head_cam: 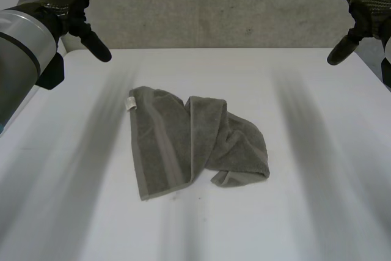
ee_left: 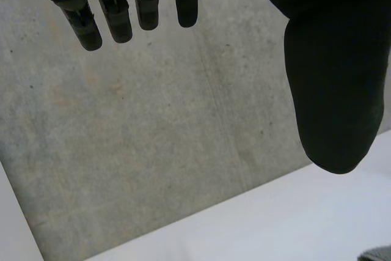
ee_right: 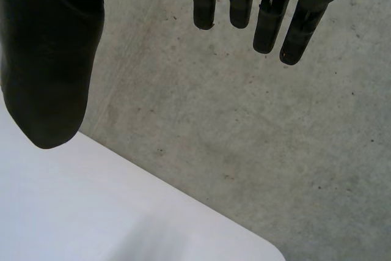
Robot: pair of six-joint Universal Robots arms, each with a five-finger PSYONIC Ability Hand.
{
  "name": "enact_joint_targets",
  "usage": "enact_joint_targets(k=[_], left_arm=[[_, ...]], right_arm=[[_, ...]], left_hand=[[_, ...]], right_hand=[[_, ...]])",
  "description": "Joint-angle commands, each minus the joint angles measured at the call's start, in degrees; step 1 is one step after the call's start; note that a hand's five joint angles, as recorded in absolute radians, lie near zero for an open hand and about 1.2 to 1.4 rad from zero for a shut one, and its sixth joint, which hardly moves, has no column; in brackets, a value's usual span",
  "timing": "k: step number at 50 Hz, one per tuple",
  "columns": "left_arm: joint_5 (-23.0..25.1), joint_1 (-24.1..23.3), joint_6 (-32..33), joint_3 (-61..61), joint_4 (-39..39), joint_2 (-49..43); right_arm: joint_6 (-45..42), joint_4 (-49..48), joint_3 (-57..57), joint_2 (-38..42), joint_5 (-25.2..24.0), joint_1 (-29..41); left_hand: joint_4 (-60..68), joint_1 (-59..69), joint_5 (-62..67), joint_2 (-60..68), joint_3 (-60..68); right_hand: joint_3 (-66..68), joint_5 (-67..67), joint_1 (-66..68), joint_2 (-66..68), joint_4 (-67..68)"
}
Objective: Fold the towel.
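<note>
On the table (head_cam: 317, 212) — towel (head_cam: 189, 142) crumpled, long axis left-to-right.

The head view looks down from between the arms, across the flat white table (head_cam: 244, 236) toward a grey concrete wall (head_cam: 214, 10). The wrist views look closely along the black left hand (ee_left: 330, 77) and black right hand (ee_right: 49, 59) at that same wall and table edge.

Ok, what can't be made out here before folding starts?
- Head view: the towel is bunched over itself, hiding its other corners and lower layers.
- Head view: its white tag is too small to read.
- Left wrist view: the towel is cut off by the frame edge, past the left hand.
</note>
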Motion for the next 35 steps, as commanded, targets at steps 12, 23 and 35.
enact_joint_targets(k=[12, 23, 35], left_arm=[[0.18, 0.37, 0.07, 0.39, -1.68, -0.39], [2.47, -3.24, 0.07, -5.50, -1.24, -2.67], [2.47, -10.53, -6.77, 3.44, 1.84, -24.53]], right_arm=[[-0.59, 0.86, -0.46, 0.29, -1.80, -0.09], [-21.42, 11.06, 0.33, 7.06, -10.68, 0.44], [-1.49, 3.25, 9.01, 15.31, -11.12, 1.40]], left_hand=[[0.43, 0.29, -1.54, 0.41, 0.48], [2.67, 2.52, 0.69, 2.64, 2.71], [3.00, 2.85, 1.03, 2.98, 3.04]], right_hand=[[-3.65, -3.77, -2.95, -3.67, -4.84], [-3.65, -3.77, -2.95, -3.67, -4.84], [-3.65, -3.77, -2.95, -3.67, -4.84]])
